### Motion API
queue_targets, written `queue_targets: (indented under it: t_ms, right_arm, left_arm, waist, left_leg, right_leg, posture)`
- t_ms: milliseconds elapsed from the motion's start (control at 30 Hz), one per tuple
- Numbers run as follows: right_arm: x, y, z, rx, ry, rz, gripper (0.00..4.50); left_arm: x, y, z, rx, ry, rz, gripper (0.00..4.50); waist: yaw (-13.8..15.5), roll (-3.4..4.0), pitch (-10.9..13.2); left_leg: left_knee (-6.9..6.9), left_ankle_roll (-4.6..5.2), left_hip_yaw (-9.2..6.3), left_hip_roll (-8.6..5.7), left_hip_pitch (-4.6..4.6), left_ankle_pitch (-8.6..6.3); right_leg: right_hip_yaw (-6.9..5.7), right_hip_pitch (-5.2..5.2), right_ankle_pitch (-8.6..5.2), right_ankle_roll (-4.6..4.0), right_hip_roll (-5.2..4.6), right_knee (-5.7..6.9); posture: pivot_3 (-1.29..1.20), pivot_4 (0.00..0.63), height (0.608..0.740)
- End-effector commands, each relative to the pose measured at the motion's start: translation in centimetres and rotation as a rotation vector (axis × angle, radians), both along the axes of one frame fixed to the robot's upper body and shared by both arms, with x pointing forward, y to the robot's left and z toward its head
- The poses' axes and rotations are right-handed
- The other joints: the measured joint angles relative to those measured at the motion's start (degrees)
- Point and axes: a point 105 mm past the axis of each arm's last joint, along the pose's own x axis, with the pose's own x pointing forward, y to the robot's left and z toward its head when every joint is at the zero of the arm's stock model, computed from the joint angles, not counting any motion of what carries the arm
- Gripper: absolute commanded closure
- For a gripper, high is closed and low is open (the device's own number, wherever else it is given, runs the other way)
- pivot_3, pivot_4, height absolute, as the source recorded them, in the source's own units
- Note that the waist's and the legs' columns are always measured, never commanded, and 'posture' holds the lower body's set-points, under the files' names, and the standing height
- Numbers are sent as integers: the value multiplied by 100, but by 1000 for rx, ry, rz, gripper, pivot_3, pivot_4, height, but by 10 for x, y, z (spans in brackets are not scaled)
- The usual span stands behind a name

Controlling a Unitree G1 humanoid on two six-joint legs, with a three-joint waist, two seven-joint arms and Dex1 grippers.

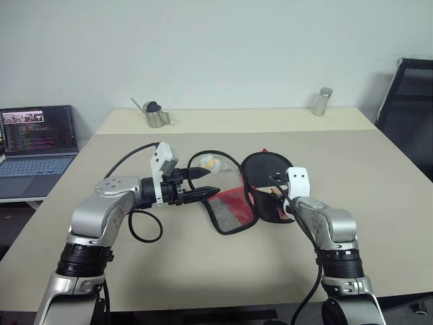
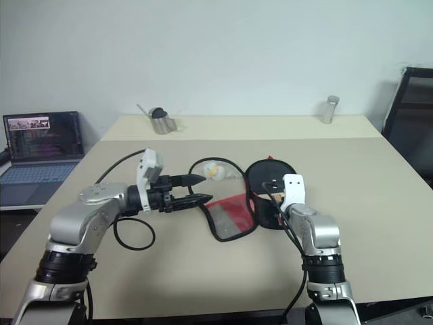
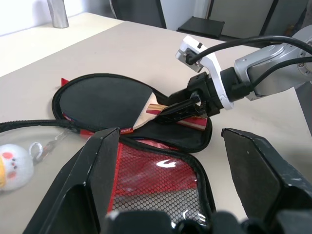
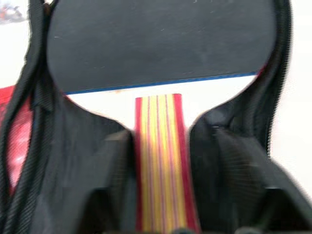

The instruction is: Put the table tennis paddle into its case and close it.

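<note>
The case (image 1: pixel 230 211) lies unzipped mid-table, its red mesh lid folded out to the left. The table tennis paddle (image 3: pixel 107 100) rests in the black right half, its black face away from me and its tan-and-red handle (image 4: pixel 163 165) toward me. My right gripper (image 3: pixel 176 110) reaches in over the case's near end, and its fingers (image 4: pixel 114 180) are opening on both sides of the handle. My left gripper (image 1: pixel 205 183) hovers open and level just left of the lid, pointing right with nothing between its fingers.
A small white toy on a cord (image 1: pixel 211 163) lies in the far part of the case's lid. A metal pitcher (image 1: pixel 156 115) and a steel cylinder (image 1: pixel 322 101) stand at the far edge. A laptop (image 1: pixel 37 139) sits off to the left, a black chair (image 1: pixel 409 101) on the right.
</note>
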Motion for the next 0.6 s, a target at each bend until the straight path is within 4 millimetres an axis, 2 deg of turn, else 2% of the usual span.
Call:
queue_targets:
  t_ms: [33, 67, 300, 433, 500, 600]
  right_arm:
    - [4, -3, 13, -9, -61, -25, 339]
    - [4, -3, 12, -14, -57, -22, 23]
    - [-1, 4, 24, 39, -87, 23, 23]
    - [-13, 15, 34, 41, -107, 114, 23]
    - [-18, 20, 44, 52, -138, 170, 23]
    - [-28, 16, 66, 88, -210, 227, 23]
  left_arm:
    - [-6, -2, 15, -1, -63, -17, 858]
    - [-6, -2, 15, 0, -63, -17, 858]
    - [-5, 1, 12, -2, -56, 6, 858]
    - [1, 7, 9, -4, -57, 61, 858]
    - [6, 12, 7, -4, -61, 97, 858]
    - [32, 31, 9, -24, -118, 297, 858]
  waist:
    - [1, 0, 0]
    - [1, 0, 0]
    - [2, 0, 0]
    - [3, 0, 0]
    - [4, 0, 0]
    - [9, 0, 0]
  left_leg:
    - [0, 0, 0, 0, 0, 0]
    - [0, 0, 0, 0, 0, 0]
    - [0, 0, 0, 0, 0, 0]
    - [0, 0, -1, 0, 0, 0]
    - [0, 0, -1, 0, 0, 0]
    - [0, 0, -3, 0, 2, 0]
  right_leg:
    - [0, 0, 0, 0, 0, 0]
    - [0, 0, 0, 0, 0, 0]
    - [0, 1, 0, 0, 0, 0]
    - [0, 1, 0, 0, 0, 0]
    - [0, 1, 0, 0, 0, 0]
    - [-1, 1, 0, 0, 0, 1]
  posture:
    - [0, 150, 740]
    - [0, 150, 740]
    - [0, 150, 740]
    - [0, 150, 740]
    - [0, 150, 740]
    - [0, 150, 740]
